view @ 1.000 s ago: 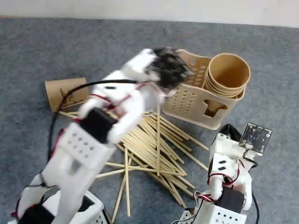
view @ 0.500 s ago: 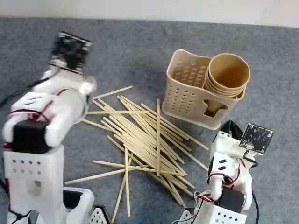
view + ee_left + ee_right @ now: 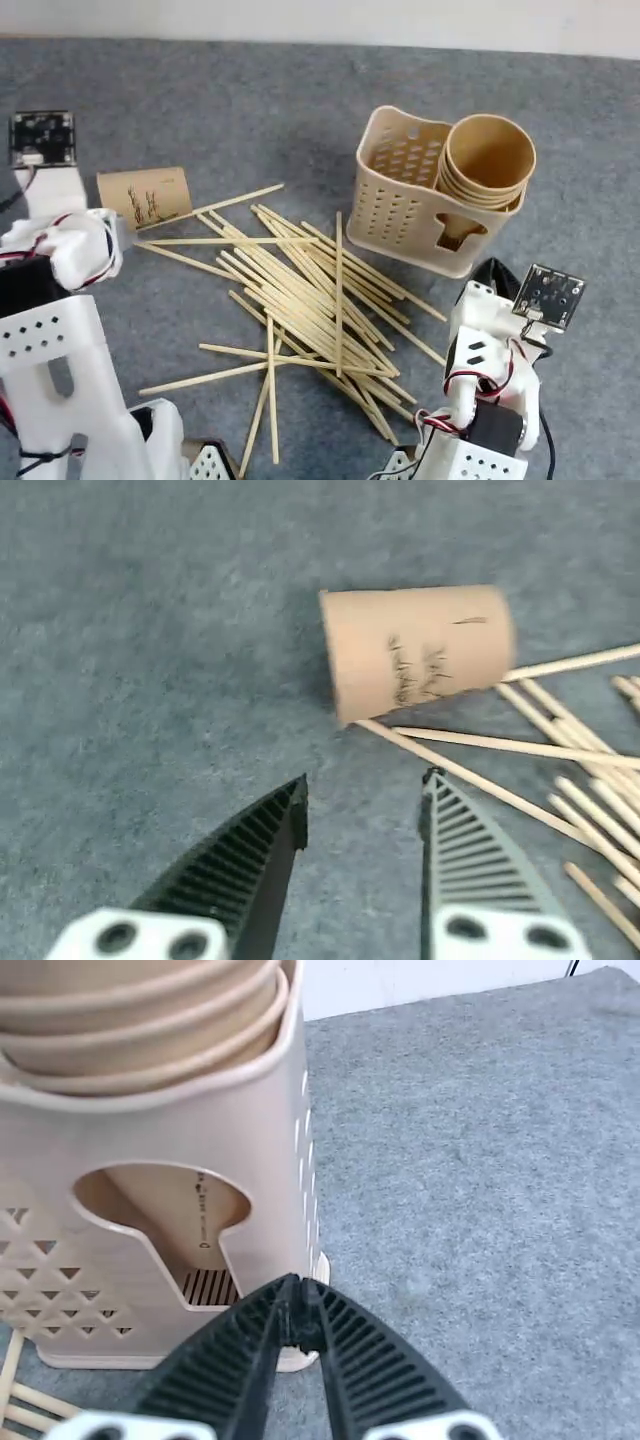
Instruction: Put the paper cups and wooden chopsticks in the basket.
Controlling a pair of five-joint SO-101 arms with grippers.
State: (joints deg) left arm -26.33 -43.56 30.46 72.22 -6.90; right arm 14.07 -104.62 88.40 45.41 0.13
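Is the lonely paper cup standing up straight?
No, the paper cup lies on its side on the grey mat, beside the scattered chopsticks.

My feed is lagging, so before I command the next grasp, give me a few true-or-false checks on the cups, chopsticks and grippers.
1. One paper cup lies on its side outside the basket. True.
2. The chopsticks are all in the basket. False: they lie scattered on the mat.
3. The left gripper is open and holds nothing. True.
4. The right gripper grips a cup. False: it is shut on nothing, beside the basket.
5. A stack of cups stands in the basket. True.
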